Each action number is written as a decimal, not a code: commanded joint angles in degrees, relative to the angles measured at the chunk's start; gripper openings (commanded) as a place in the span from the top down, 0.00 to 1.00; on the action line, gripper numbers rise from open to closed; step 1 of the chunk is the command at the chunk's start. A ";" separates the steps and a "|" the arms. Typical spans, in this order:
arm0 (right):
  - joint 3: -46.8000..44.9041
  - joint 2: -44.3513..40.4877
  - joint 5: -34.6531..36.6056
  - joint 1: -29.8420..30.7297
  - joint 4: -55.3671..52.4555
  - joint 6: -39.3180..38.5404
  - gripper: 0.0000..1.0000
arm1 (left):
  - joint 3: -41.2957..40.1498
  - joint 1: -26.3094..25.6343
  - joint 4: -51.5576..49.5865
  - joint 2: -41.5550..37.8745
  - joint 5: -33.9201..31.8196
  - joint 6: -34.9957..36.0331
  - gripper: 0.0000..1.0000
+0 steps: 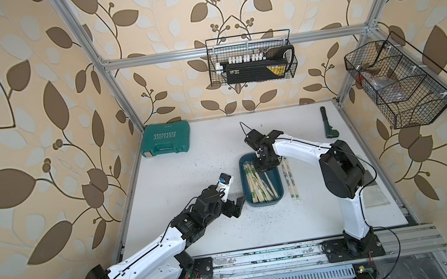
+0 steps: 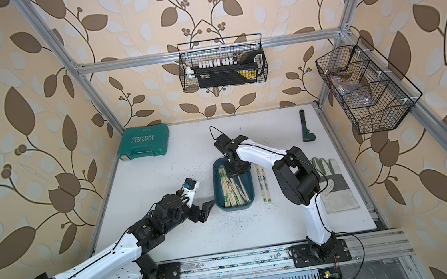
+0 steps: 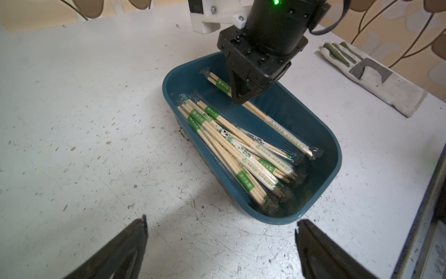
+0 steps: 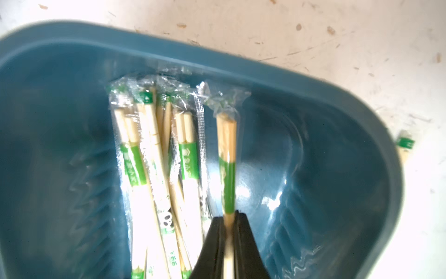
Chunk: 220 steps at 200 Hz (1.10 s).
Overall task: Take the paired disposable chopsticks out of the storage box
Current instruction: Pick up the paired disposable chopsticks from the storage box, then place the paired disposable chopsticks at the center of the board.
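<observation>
The dark teal storage box [image 1: 265,204] [image 2: 235,208] sits mid-table with several sleeved paired disposable chopsticks [image 1: 255,185] [image 2: 231,188] [image 3: 231,145] piled along its left side. My right gripper [image 1: 261,167] [image 3: 240,102] [image 4: 228,216] reaches down into the far end of the box and is shut on one pair [image 4: 228,169] [image 3: 282,130], which lies apart from the pile. My left gripper [image 1: 237,207] [image 2: 207,208] [image 3: 221,221] hovers open and holds nothing, just off the box's near left corner. Two more pairs [image 1: 289,178] [image 2: 263,182] lie on the table right of the box.
A green EXPLOIT tool case [image 1: 165,139] stands at the back left. A green-handled tool [image 1: 328,124] lies at the back right and a work glove [image 2: 334,183] beside the right arm. Wire baskets [image 1: 250,58] [image 1: 397,84] hang on the frame above.
</observation>
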 commanded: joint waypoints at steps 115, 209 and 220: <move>10.99 -8.16 0.53 -3.09 -9.87 -2.04 0.90 | 1.52 -0.46 1.02 0.24 0.31 0.72 0.01; -7.77 -20.00 -0.03 -16.64 -4.92 -5.14 0.89 | 1.60 -0.46 0.93 0.20 0.03 0.81 0.01; -10.46 -20.35 0.16 -17.86 -3.81 -5.59 0.90 | 1.50 -0.46 0.82 0.16 -0.04 0.81 0.01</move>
